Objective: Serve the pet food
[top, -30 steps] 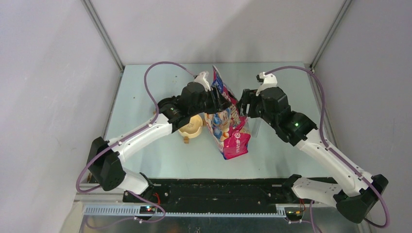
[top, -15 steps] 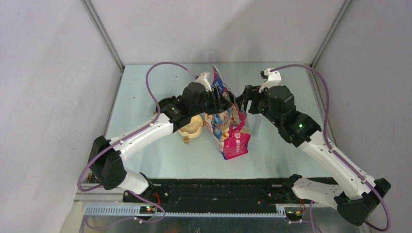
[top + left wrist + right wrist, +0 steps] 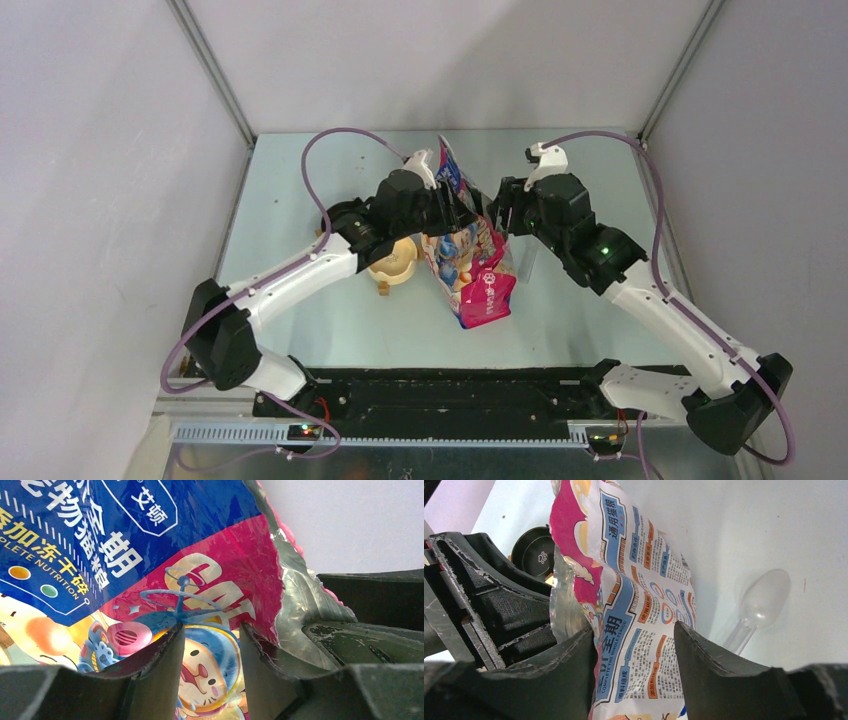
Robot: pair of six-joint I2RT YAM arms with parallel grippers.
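Glossy bag (image 3: pixel 470 245) is standing upright, pet food presumably hidden inside, with the left gripper (image 3: pixel 211 630) half-spread, hold unclear, and the right gripper (image 3: pixel 634 630) astride its edge, fingers apart, so an uneven tug is risking a spill

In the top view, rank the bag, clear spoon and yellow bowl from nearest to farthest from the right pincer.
1. Bag, right at the right pincer.
2. Spoon, lying just right of the bag.
3. Bowl, beyond the bag, under the left arm.
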